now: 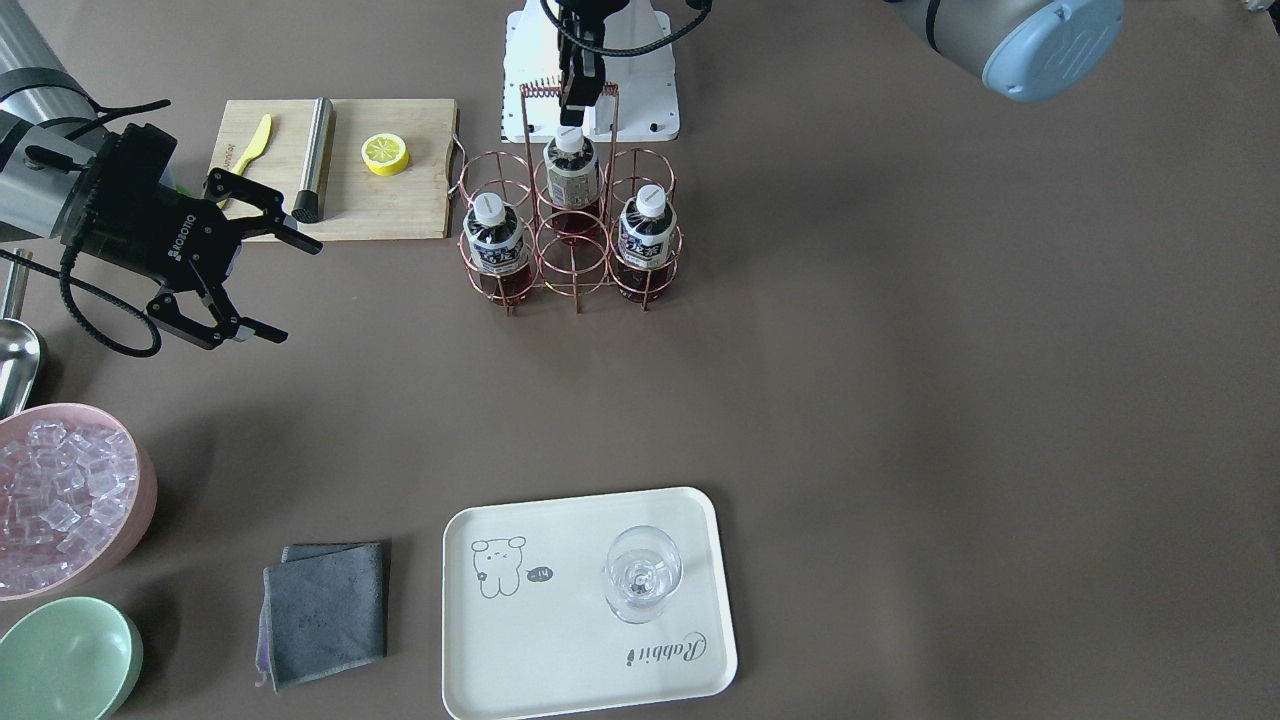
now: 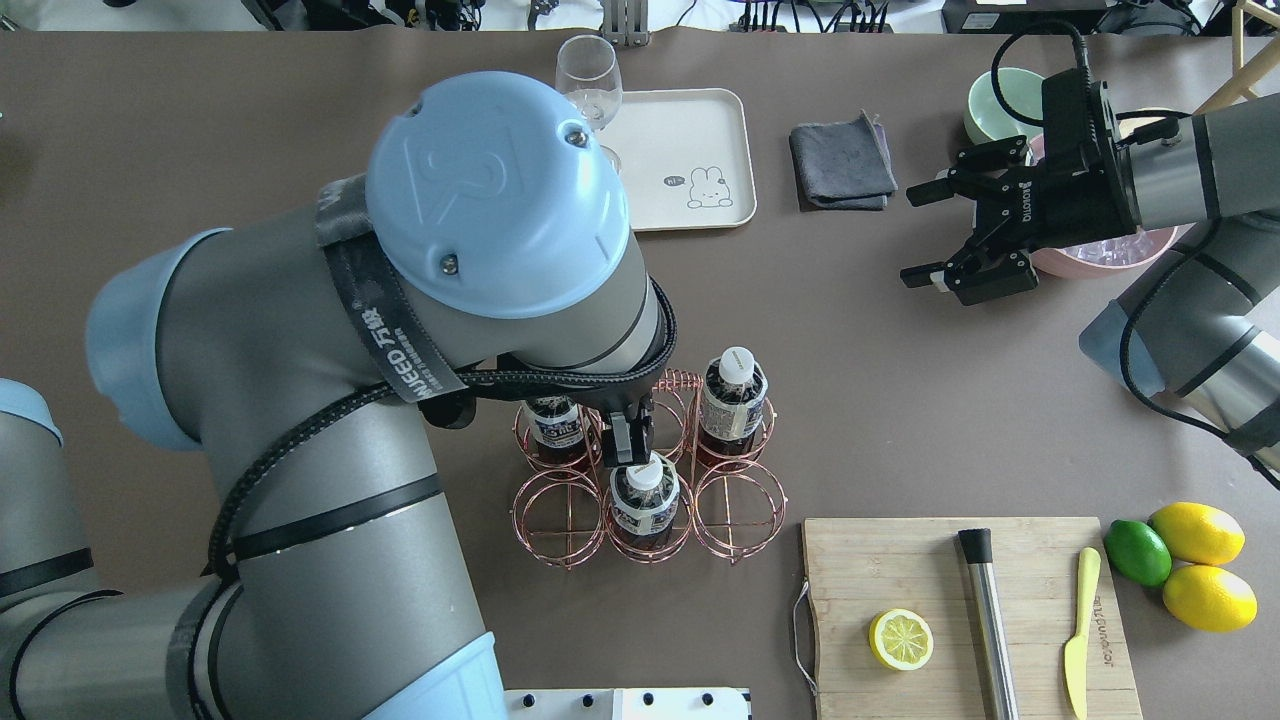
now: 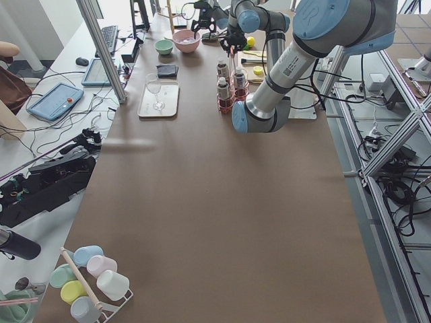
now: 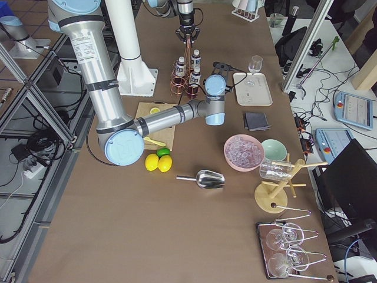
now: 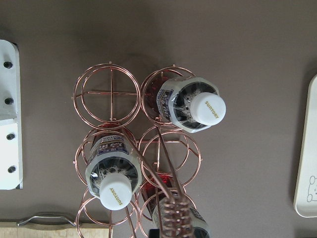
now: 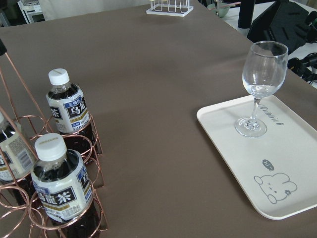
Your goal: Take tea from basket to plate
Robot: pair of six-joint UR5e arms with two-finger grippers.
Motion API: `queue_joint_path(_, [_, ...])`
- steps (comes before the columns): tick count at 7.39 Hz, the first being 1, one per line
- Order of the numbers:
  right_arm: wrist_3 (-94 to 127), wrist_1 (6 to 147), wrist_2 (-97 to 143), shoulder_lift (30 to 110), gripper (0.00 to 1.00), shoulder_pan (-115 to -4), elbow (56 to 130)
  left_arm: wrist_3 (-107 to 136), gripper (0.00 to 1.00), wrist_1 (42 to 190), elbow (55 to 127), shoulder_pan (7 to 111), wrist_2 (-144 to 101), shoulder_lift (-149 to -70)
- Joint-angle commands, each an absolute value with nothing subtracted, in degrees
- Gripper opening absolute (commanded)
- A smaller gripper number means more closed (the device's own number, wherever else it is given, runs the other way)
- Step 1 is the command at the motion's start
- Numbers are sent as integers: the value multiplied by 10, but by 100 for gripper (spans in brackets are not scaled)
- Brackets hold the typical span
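Observation:
Three tea bottles stand in the copper wire basket (image 1: 572, 255): one in the row nearest me (image 1: 572, 175) and two in the far row (image 1: 495, 235) (image 1: 647, 230). My left gripper (image 1: 580, 115) hangs above the basket at the top of its handle, over the near bottle (image 2: 643, 500). Its fingers are closed on the handle. My right gripper (image 1: 300, 292) is open and empty, off to the side near the pink bowl. The cream plate (image 1: 560, 660) lies at the table's far edge with a clear glass (image 1: 642, 575) standing on it.
A wooden cutting board (image 1: 400, 200) with a lemon half, a metal muddler and a yellow knife lies beside the basket. A pink bowl of ice (image 1: 60, 500), a green bowl (image 1: 65, 660) and a grey cloth (image 1: 325, 610) lie on my right side.

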State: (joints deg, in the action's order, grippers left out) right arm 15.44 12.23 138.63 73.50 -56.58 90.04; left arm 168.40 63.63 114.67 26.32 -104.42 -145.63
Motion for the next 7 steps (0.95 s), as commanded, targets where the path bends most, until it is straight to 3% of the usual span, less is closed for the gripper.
queue_joint_path(1, [226,38,1374,733,99,-531,906,1684,0,636,1146,262,-1044,-1456])
queue_joint_path(3, [333,-69,1302,734,99,-468,907,1684,0,636,1146,260,-1044,-1456])
queue_joint_path(7, [340,-128,1210,733,98,-385,909,1684,0,635,1145,258,-1044,-1456])
